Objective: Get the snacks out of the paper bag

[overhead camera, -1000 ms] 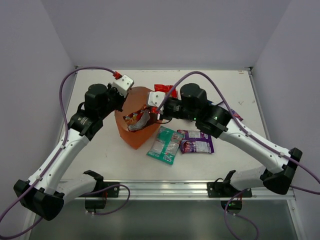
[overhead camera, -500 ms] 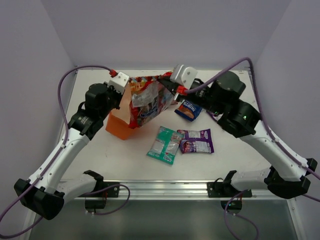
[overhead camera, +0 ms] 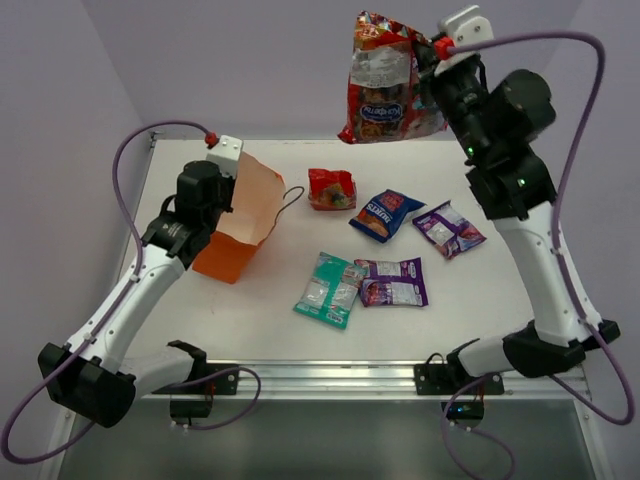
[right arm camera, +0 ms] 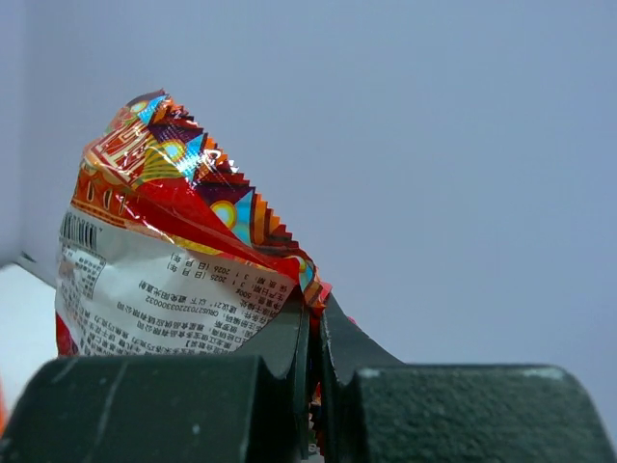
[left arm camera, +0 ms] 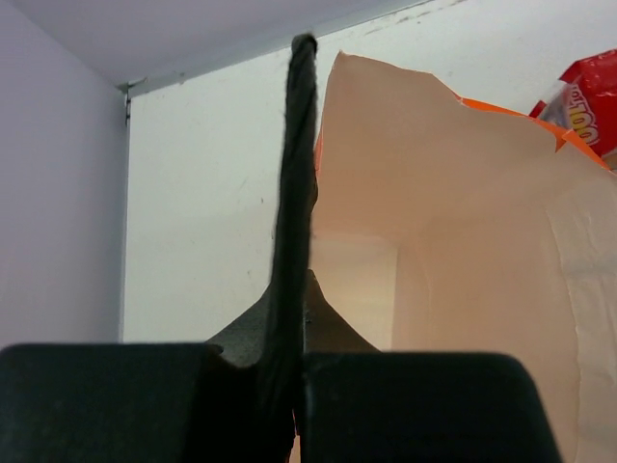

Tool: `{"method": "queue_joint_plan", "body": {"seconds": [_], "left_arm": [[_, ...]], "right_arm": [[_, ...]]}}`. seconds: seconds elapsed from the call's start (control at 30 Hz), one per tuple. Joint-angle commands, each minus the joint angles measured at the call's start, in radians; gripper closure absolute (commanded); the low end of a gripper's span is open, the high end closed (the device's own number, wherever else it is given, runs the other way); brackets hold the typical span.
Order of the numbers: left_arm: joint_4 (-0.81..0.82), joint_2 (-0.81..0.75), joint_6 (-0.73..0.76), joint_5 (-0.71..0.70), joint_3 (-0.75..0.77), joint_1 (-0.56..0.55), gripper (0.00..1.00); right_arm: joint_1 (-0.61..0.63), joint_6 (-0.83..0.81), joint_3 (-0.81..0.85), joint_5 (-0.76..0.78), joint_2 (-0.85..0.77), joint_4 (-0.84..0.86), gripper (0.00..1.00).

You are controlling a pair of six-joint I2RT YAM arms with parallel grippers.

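The right fingers [overhead camera: 428,62] are clamping fully shut on the crimped top corner of the larger red glossy snack packet [overhead camera: 385,85]. It is hanging below and to one side of them, high in the air and well apart from everything on the white bench [overhead camera: 250,320]. In the right wrist view the foil edge is running straight into the seam between them, so the hold looks like a thin pinch on the seal rather than on the packet's body. The left fingers [overhead camera: 233,180] are likewise pressing completely together, on a black cord handle of the orange paper bag [overhead camera: 225,250]. The bag is leaning away from them with its mouth turned up and towards the middle of the bench, and another thin black cord handle [overhead camera: 292,197] is drooping off the rim farthest from them. This grip is probably anchoring the bag so it is not dragged along as packets come out. Just beyond the left fingers, the part of the bag's inside that the left wrist view is showing is bare paper with no packet in it. Far below the right fingers five other packets are lying flat: a small red packet [overhead camera: 331,188], a blue-and-red packet [overhead camera: 385,215], a purple packet [overhead camera: 448,228] just beside it, and a second purple packet [overhead camera: 393,282] touching a teal packet [overhead camera: 328,290]. By that count the bag is likely emptied, leaving only the lowering of the held packet onto bare bench. Such a slight corner pinch could let it swing or slip.
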Motion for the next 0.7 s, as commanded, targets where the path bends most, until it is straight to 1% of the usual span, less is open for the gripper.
{"method": "queue_joint_plan", "body": {"seconds": [0.0, 0.07, 0.1, 0.27, 0.3, 0.4, 0.43, 0.47, 0.53, 0.57, 0.67], "left_arm": [[-0.025, 0.004, -0.133, -0.037, 0.051, 0.058, 1.0], [-0.033, 0.005, -0.172, -0.011, 0.055, 0.093, 1.0], [-0.033, 0.005, -0.204, -0.002, 0.054, 0.107, 1.0], [-0.027, 0.018, -0.291, 0.066, 0.047, 0.194, 1.0], [-0.021, 0.022, -0.316, 0.083, 0.046, 0.205, 1.0], [-0.007, 0.028, -0.351, 0.133, 0.046, 0.227, 1.0], [0.002, 0.028, -0.354, 0.141, 0.046, 0.228, 1.0], [0.007, 0.03, -0.356, 0.149, 0.047, 0.231, 1.0], [0.012, 0.035, -0.359, 0.15, 0.052, 0.233, 1.0], [0.012, 0.036, -0.362, 0.153, 0.055, 0.234, 1.0], [0.018, 0.038, -0.376, 0.176, 0.06, 0.237, 1.0]], "right_arm": [[-0.094, 0.087, 0.004, 0.109, 0.126, 0.129, 1.0], [-0.122, 0.121, -0.019, 0.153, 0.198, 0.158, 1.0], [-0.152, 0.133, -0.015, 0.156, 0.226, 0.16, 1.0], [-0.217, 0.205, -0.008, 0.185, 0.396, 0.168, 1.0], [-0.238, 0.22, -0.013, 0.172, 0.443, 0.166, 1.0], [-0.278, 0.302, -0.03, 0.129, 0.499, 0.142, 1.0], [-0.288, 0.328, -0.05, 0.068, 0.519, 0.136, 1.0], [-0.294, 0.369, -0.065, 0.039, 0.524, 0.132, 1.0], [-0.309, 0.4, -0.103, 0.009, 0.534, 0.126, 1.0], [-0.315, 0.45, -0.108, -0.011, 0.537, 0.116, 1.0], [-0.344, 0.534, -0.148, -0.083, 0.531, 0.1, 1.0]]}}
